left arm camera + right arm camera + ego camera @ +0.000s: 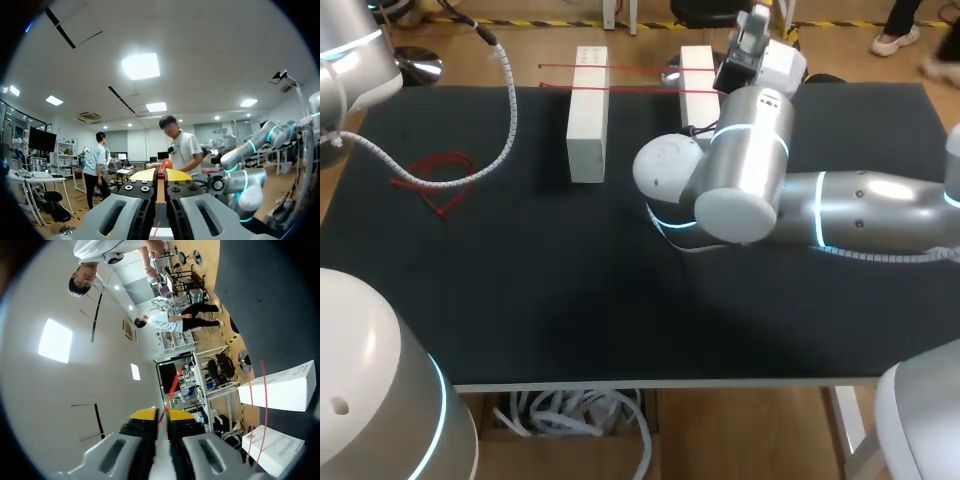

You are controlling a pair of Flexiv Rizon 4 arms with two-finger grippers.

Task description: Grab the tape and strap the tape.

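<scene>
Two thin red tape strands (pixel 630 68) run across two white blocks (pixel 587 110) (pixel 698 72) at the back of the black table. A loose red tape tangle (pixel 440 175) lies at the left. My right arm comes in from the right, and its wrist (pixel 752 40) rises to the right of the right block. In the right wrist view my right gripper (pixel 160 415) is closing on a red tape strand (pixel 171 387) that runs out ahead of its tips; both blocks (pixel 280 387) lie off to its side. My left gripper (pixel 161 175) points up into the room, shut on a red tape end (pixel 161 174).
A white corrugated cable (pixel 505 120) hangs from my left arm (pixel 350 50) over the table's left part, above the tape tangle. The black mat (pixel 570 290) covers the table up to its front edge. A box of white cables (pixel 575 415) sits below the front edge.
</scene>
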